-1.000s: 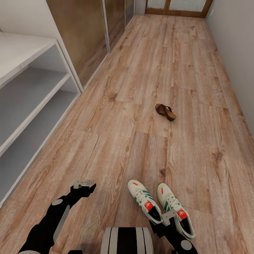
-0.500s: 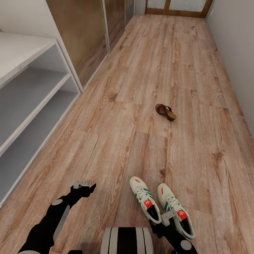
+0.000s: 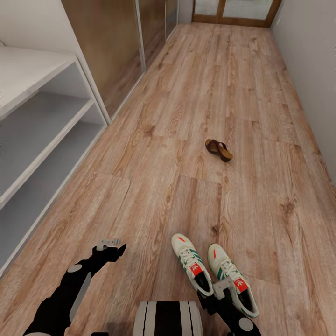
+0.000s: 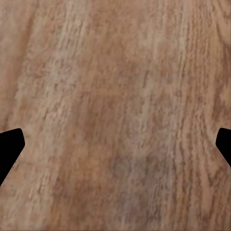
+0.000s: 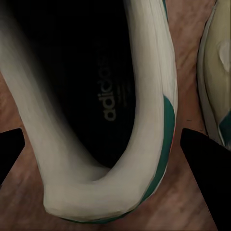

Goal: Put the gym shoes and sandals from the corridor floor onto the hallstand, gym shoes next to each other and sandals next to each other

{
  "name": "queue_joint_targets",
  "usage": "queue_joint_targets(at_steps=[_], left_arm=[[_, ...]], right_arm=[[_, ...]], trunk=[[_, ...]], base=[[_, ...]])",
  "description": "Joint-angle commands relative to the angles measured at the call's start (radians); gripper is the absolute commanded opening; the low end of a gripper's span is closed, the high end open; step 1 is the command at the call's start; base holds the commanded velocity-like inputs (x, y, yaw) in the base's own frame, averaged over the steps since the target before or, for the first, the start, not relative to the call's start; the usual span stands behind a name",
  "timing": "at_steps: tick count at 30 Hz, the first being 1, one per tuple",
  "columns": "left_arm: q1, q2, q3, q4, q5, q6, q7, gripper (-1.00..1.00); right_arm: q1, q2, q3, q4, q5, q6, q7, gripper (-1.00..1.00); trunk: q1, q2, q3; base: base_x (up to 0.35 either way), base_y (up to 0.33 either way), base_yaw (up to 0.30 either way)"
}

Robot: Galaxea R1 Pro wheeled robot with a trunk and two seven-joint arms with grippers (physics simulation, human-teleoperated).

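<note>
Head view: two gym shoes (image 3: 214,273) side by side on corridor floor (image 3: 186,140).
Left hand (image 3: 108,244): spread over bare floor.
Right hand (image 3: 223,288): closed on a shoe's heel.

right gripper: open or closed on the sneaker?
Closed. In the right wrist view, the right gripper's dark fingertips sit far apart on either side of the white-and-teal gym shoe's heel, gripping it.

Readable text: the word "adidas", in pale lettering, on the dark insole (image 5: 96,91) of the gym shoe (image 5: 144,144) seen at close range in the right wrist view. The lettering runs lengthwise along the insole, inside the shoe opening. In the head view, the red tongue patches of both gym shoes (image 3: 212,273) carry a small white mark, too small to read. No other text, numbers or signs are legible.
</note>
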Motion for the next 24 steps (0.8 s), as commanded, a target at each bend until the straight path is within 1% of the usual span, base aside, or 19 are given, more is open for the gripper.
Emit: queue_joint_targets(at_steps=[1,16,23,24], left_arm=[[0.003,0.0,0.002,-0.001,0.004,0.008,-0.005,1.0],[0.028,0.002,0.003,0.001,0.002,0.006,-0.002,1.0],[0.041,0.007,0.004,0.003,0.003,0.006,0.004,1.0],[0.059,0.007,0.013,0.016,0.004,0.001,0.005,1.0]], right_arm=[[0.0,0.0,-0.002,0.0,0.01,-0.004,0.002,-1.0],[0.0,0.002,-0.001,-0.001,0.01,-0.004,0.002,-1.0],[0.0,0.002,-0.001,0.0,0.01,-0.005,0.002,-1.0],[0.0,0.002,-0.001,0.0,0.01,-0.005,0.002,-1.0]], trunk=[[-0.001,0.0,0.003],[-0.007,0.004,0.062],[-0.01,0.005,0.096],[-0.011,0.005,0.101]], base=[[0.0,0.0,0.0],[0.0,0.0,0.0],[0.0,0.0,0.0],[0.0,0.0,0.0]])
